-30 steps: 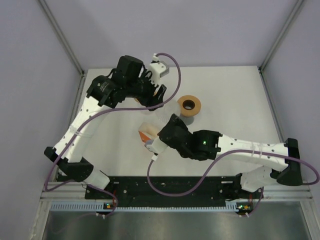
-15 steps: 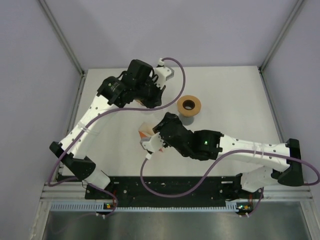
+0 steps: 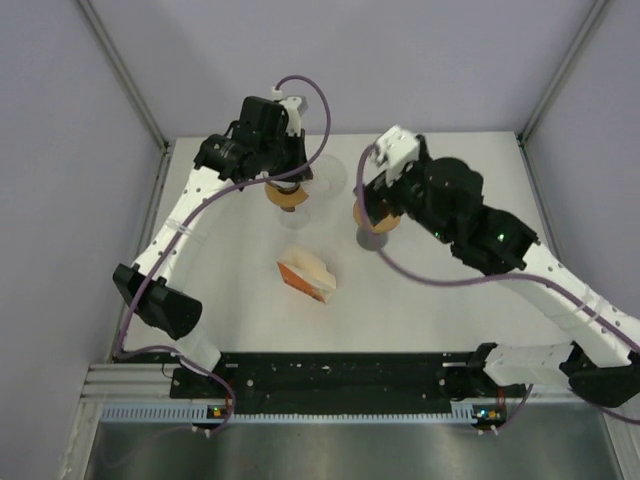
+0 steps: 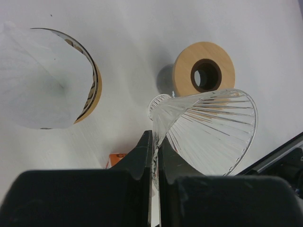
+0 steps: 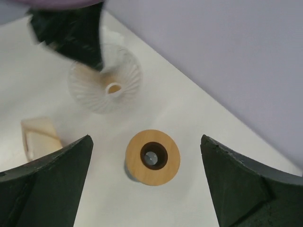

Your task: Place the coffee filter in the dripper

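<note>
Two arms: both reached over the far half of the white table [image 3: 450, 300].
Left claw: the left gripper [image 4: 155, 142] was clenched on the rim of the clear ribbed glass cone dripper [image 4: 213, 127], which it held tipped on its side with the mouth facing away to the right.
Filter: the white paper coffee filter [image 4: 42, 80], resting in a wooden ring of its own, sat to the left of the clenched fingers in the left wrist view, apart from them and outside the dripper, with nothing gripping it.
Carton: an orange and white carton [image 3: 308, 278] lay mid-table, nearer the arm bases than either claw.
Ring: a round wooden ring [image 4: 182, 78] with a dark hole stood just past the dripper's rim.
Right claw: the right gripper [image 5: 146, 142] was spread wide and empty, hovering over the wooden ring, which showed between its two fingers, well apart from the filter.
</note>
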Action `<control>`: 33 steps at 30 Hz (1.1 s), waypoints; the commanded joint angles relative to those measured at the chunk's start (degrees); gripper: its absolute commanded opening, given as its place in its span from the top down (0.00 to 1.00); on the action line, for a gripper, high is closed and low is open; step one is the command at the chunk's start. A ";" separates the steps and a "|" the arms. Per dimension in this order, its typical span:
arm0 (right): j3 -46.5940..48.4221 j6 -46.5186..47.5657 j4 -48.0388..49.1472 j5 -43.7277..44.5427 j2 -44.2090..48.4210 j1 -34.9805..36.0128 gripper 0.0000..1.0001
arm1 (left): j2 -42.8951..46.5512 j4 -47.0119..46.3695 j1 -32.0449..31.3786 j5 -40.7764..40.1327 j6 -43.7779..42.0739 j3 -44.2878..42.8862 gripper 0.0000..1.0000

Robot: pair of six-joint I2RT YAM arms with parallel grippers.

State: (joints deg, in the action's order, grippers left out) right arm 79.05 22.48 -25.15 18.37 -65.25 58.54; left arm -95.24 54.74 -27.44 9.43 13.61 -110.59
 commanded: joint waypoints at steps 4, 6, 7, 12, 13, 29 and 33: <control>16.57 -38.65 -10.01 -7.56 -9.79 -16.27 0.16 | -3.37 -7.10 -0.51 5.85 13.63 -4.29 1.00; 18.59 -39.96 -11.32 -6.77 -12.60 -16.88 0.18 | -4.69 -6.93 -0.51 6.82 15.48 -4.81 1.00; 19.73 -40.84 -12.11 -7.03 -14.10 -17.49 0.20 | -5.39 -7.02 -0.42 7.09 15.92 -5.08 1.00; 22.20 -41.99 -15.36 -6.87 -19.73 -20.05 0.35 | -7.06 -7.02 -0.42 7.97 17.15 -6.48 1.00; 22.03 -41.47 -15.55 -6.25 -20.52 -20.13 0.39 | -7.24 -6.93 -0.51 8.41 17.50 -6.57 1.00; 18.43 -40.32 -16.78 -6.67 -26.94 -25.93 0.89 | -10.40 -7.54 -2.70 8.85 17.51 -6.75 1.00; 17.11 -40.06 -16.16 -7.74 -27.64 -27.17 1.00 | -11.02 -7.98 -3.23 9.47 17.42 -6.75 1.00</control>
State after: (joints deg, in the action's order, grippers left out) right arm 97.65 -19.38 -41.36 8.99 -91.57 34.02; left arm -107.20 48.53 -29.98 15.42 31.68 -114.65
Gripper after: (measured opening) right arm 0.120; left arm 0.052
